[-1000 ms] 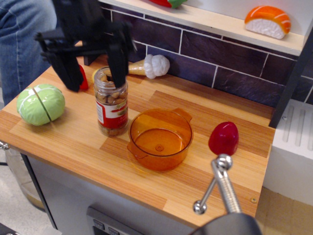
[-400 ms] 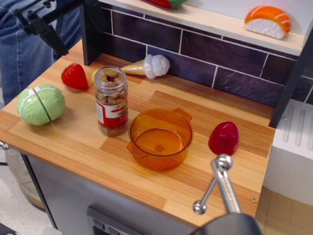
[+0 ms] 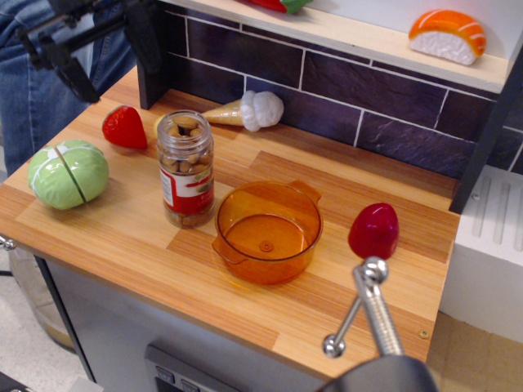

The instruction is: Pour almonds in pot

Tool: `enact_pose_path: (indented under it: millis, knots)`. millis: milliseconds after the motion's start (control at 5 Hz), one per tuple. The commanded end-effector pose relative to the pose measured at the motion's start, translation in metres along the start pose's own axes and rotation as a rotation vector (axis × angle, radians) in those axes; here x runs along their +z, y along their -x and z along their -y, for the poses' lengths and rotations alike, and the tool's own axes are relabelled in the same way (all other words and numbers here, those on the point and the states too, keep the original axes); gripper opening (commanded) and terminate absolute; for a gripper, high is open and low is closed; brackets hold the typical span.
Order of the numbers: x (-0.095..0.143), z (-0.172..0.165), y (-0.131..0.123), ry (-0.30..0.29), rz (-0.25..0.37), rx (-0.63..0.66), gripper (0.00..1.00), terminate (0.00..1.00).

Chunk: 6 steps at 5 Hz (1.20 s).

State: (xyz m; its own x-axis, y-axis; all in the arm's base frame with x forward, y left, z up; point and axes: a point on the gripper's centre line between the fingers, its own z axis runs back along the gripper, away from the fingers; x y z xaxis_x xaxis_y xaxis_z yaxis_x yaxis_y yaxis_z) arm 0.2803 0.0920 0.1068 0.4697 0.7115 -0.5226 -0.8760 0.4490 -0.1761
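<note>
One wooden table (image 3: pixel 122 245) carries every item listed below, taken from left to right. At the upper left corner of the view, the black end effector (image 3: pixel 98 41) hangs above the table's far left edge, well apart from the jar; it grips nothing, and its two fingers (image 3: pixel 78 77) stand spread wide. Below it, near the left edge, lies a green cabbage toy (image 3: pixel 68 173), with a red strawberry toy (image 3: pixel 124 128) behind it. Just right of the strawberry, the clear jar (image 3: pixel 186 167) stands upright with its mouth open, and the almonds (image 3: pixel 185 162) fill it nearly to the top (a red-and-white label wraps the lower half). Behind the jar lies an ice-cream cone toy (image 3: pixel 247 110), against the tiled wall. The orange pot (image 3: pixel 267 232) sits just right of the jar, upright and with nothing inside it. Further right stands a red egg-shaped toy (image 3: pixel 373 230).
</note>
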Motion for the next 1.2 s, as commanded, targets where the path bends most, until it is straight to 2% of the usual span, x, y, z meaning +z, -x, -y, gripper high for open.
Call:
enact_pose_path:
  millis: [0,200,1000]
  knots:
    - [-0.013,0.003,-0.017,-0.057,-0.022,0.089,1.00,0.00]
    - [-0.023,0.009,-0.023,-0.071,-0.037,0.130,1.00,0.00]
    - [-0.067,0.014,0.003,-0.170,-0.128,0.184,1.00,0.00]
